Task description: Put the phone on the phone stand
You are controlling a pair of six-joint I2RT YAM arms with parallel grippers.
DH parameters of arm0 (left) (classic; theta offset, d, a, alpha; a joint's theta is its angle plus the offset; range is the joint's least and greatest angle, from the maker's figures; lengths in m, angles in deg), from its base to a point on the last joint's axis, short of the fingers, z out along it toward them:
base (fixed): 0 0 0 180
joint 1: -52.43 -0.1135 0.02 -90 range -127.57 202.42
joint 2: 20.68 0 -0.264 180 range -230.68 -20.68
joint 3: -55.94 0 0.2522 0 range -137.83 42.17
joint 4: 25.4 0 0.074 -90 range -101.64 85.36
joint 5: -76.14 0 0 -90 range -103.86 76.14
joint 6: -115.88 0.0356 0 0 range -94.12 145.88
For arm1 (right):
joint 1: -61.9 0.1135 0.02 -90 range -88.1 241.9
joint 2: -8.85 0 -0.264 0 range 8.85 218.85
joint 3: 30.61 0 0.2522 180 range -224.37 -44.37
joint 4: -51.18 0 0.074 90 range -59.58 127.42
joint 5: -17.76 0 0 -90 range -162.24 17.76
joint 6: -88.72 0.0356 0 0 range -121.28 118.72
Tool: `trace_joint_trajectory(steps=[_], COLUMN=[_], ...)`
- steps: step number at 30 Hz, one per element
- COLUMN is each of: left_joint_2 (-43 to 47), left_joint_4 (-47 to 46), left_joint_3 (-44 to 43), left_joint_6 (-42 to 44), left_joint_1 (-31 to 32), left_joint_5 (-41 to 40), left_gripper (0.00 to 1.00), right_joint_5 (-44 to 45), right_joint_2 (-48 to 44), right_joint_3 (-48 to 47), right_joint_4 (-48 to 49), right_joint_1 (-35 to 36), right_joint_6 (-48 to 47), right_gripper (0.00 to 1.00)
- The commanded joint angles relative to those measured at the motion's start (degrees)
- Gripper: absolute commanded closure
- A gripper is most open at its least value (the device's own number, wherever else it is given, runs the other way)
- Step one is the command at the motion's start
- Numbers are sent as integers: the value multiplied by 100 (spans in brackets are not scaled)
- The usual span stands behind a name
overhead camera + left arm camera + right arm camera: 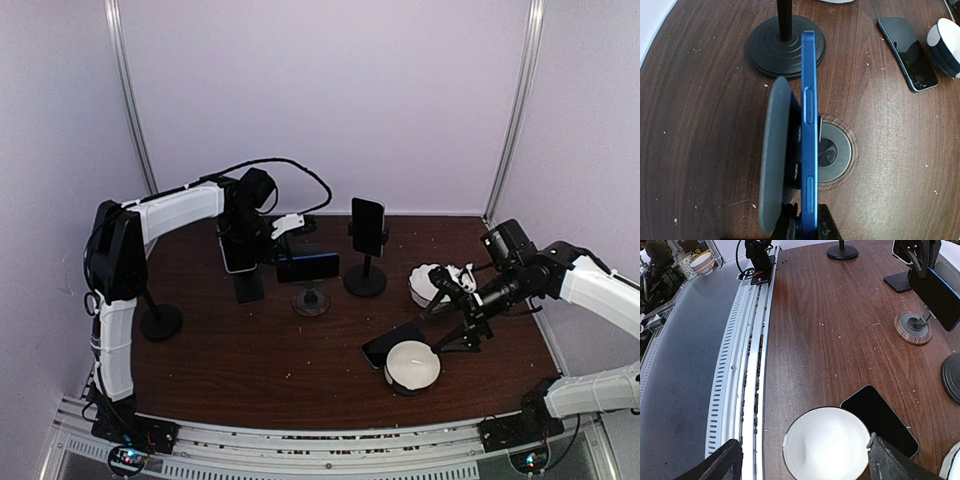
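The left jaws are clamped shut on one short end of the blue phone [809,125], gripping it by its front and back faces. The blue phone stands on its long edge, screen turned sideways, with its back tilted away from the long, flat plate of the stand [311,298]. The stand's round, wood-rimmed base [837,152] sits on the bench [250,370] straight below the phone.

The right jaws are spread wide and hold nothing. Their two fingers [715,465] frame a white bowl [825,445] that sits on the bench beneath them. I cannot tell whether either finger touches it. A dark phone [880,420] lies flat, screen up, just beside the bowl on its far side, and part of it is hidden under the rim.

To the right of the blue phone, a black stand [365,278] with a round base carries an upright phone [367,226]. To the left, another phone [238,252] sits on a stand with a flat rectangular foot [247,291], close to the left arm's wrist. Further left, near the left arm's upright link, is a round black base [160,322]. A white object with dark stripes [432,283] sits at the right side of the bench, just behind the right jaws. Pale crumbs are scattered over the dark wood.
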Motion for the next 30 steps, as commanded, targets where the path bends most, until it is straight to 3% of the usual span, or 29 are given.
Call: trace_joint_trajectory(steps=[1, 5, 12, 19, 20, 22, 26, 28, 30], left_joint_2=[-41, -94, -209, -159, -138, -98, -2, 65, 143], left_joint_4=[-128, -61, -157, -389, -406, -423, -507, -568, -668], left_joint_3=[-224, -241, -373, -373, -377, -388, -324, -268, -191], left_joint_6=[119, 118, -112, -405, -449, -505, -575, -611, -644], left_joint_1=[-82, -89, -90, -88, -92, -91, -85, -92, -91], left_joint_5=[26, 45, -367, -536, -516, -535, -565, -588, -639], left_gripper=[100, 100, 76, 61, 56, 37, 34, 5, 2], right_joint_5=[-36, -17, -30, -18, -18, -18, -25, -34, -34], right_joint_2=[57, 29, 63, 69, 69, 56, 81, 92, 95], right_joint_3=[-96, -90, -100, -114, -115, -117, -123, -134, -138], right_joint_4=[-13, -11, -22, -38, -39, -45, -39, -47, -48], right_joint_1=[-5, 9, 9, 15, 24, 21, 22, 24, 23], right_joint_6=[-70, -85, -79, -77, -74, -76, -74, -76, -76], right_gripper=[11, 12, 12, 12, 12, 12, 12, 12, 12])
